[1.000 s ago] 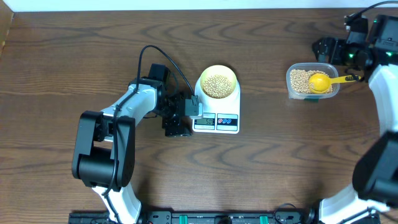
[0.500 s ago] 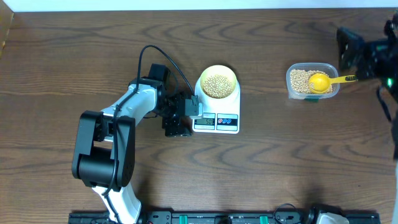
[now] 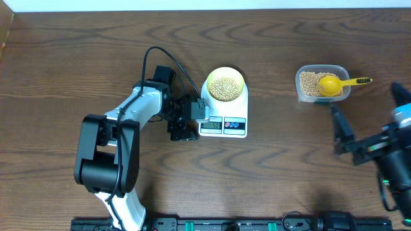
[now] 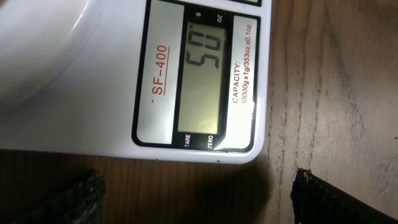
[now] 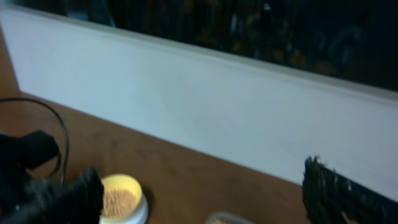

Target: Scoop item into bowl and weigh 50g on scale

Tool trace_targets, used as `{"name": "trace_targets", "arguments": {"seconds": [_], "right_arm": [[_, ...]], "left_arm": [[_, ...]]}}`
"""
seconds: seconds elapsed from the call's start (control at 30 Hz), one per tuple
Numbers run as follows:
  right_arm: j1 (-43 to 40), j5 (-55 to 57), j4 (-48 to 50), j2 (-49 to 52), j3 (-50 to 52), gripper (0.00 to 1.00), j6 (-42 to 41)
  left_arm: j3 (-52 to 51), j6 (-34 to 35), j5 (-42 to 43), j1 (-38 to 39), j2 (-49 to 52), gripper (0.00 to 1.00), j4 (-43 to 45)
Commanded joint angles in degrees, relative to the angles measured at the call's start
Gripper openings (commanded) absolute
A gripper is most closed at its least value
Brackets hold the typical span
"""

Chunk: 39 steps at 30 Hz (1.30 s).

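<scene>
Dark brown wood-grain tabletop [image 3: 289, 173]. Left pincer [image 3: 192, 119] spread, empty, at the display edge of the scale [image 3: 223, 122], which reads 50. Right pincer [image 5: 205, 196] spread, empty. Beans [image 3: 224, 87] fill the bowl [image 3: 225, 69] atop the scale; more in tub [image 3: 300, 90] with yellow scoop [image 3: 330, 85]. White wall [image 5: 205, 118] beyond.

Here's the small round pale yellow-green bowl [image 3: 210, 79], upright on the far end of the white rectangular digital kitchen scale [image 3: 241, 110], and it's carrying a loose heap of small round tan-beige beans [image 3: 225, 88]. Down at the scale's near edge, the grey LCD display [image 4: 204, 74] reads 50, with the coloured buttons [image 3: 234, 124] just beside it
</scene>
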<state>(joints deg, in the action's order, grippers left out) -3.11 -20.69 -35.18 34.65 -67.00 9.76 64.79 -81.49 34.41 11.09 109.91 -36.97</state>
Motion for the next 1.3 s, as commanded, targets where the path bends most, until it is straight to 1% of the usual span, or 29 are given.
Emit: {"name": "trace_targets", "arguments": {"seconds": [0.0,0.13,0.37,0.5,0.57,0.73,0.9,1.03,1.27], "right_arm": [[3.61,3.06,5.44,-3.17,9.46,0.99,2.93],[4.24,2.95,13.53,-4.46,17.44,0.99,0.26],[4.31,-1.36,20.22,-4.46,26.40,0.99,-0.70],[4.31,-1.31,25.62,-7.58,33.24,0.99,-2.49],[4.28,-1.29,28.70,-11.26,37.22,0.99,-3.39],[4.28,-1.31,35.56,-24.20,47.12,0.99,-6.14],[4.22,1.20,38.38,-34.73,54.45,0.99,-10.49],[4.20,6.34,40.98,-34.36,58.01,0.99,-15.85],[4.17,7.54,45.33,-34.38,66.77,0.99,-16.39]], "left_arm": [[-0.61,-0.98,0.72,0.11,0.35,0.97,-0.02],[-0.61,-0.98,0.70,0.11,0.35,0.98,-0.02],[-0.61,-0.98,0.72,0.11,0.35,0.98,-0.02],[-0.61,-0.98,0.72,0.11,0.35,0.97,-0.02],[-0.61,-0.98,0.72,0.11,0.35,0.98,-0.02],[-0.61,-0.98,0.72,0.11,0.35,0.98,-0.02],[-0.61,-0.98,0.72,0.11,0.35,0.98,-0.02],[-0.61,-1.01,0.72,0.11,0.35,0.98,-0.02],[-0.61,-0.98,0.72,0.11,0.35,0.98,-0.02]]}}
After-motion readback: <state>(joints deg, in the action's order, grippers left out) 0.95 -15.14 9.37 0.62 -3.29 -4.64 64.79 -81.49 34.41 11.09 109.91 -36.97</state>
